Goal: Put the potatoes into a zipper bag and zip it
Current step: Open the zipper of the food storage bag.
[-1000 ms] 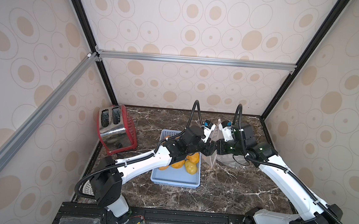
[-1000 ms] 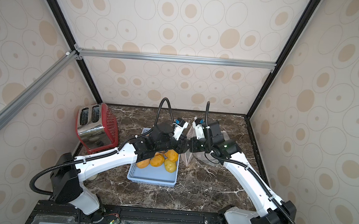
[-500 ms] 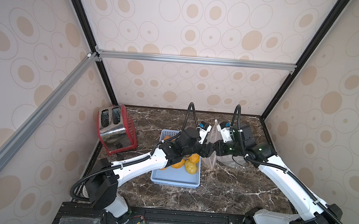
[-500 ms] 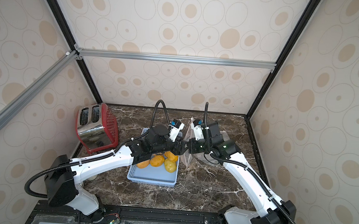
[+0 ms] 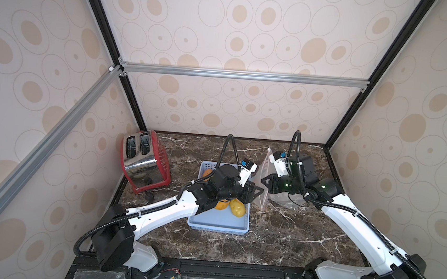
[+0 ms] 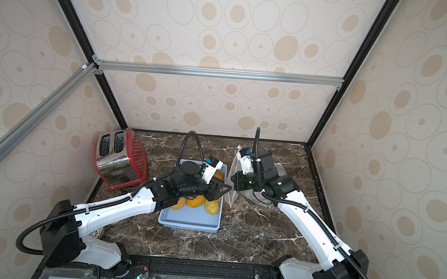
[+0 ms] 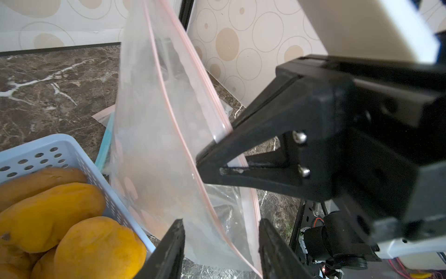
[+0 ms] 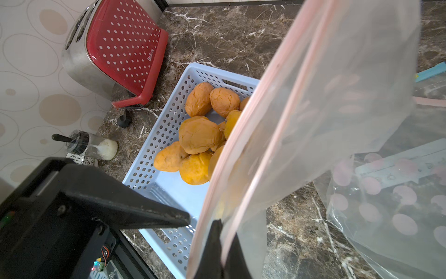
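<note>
- Nearest me, the left arm (image 5: pixel 162 211) reaches low and forward across the blue basket (image 5: pixel 218 228); the right arm (image 5: pixel 347 218) angles in from its own side.
- The potatoes (image 8: pixel 199 135) lie piled in that basket on the bench (image 5: pixel 277 239); I see none in the bag.
- Just beyond, the zipper bag (image 7: pixel 154 135) stands upright beside the basket. The right tool (image 7: pixel 205 157) is clamped on its pink-striped rim.
- My left tool (image 7: pixel 220 224) has its jaws apart, straddling the bag's near lip without pinching it.
- I judge this the mouth-opening step: next I must close on one lip only, then draw it away from the right tool.
</note>
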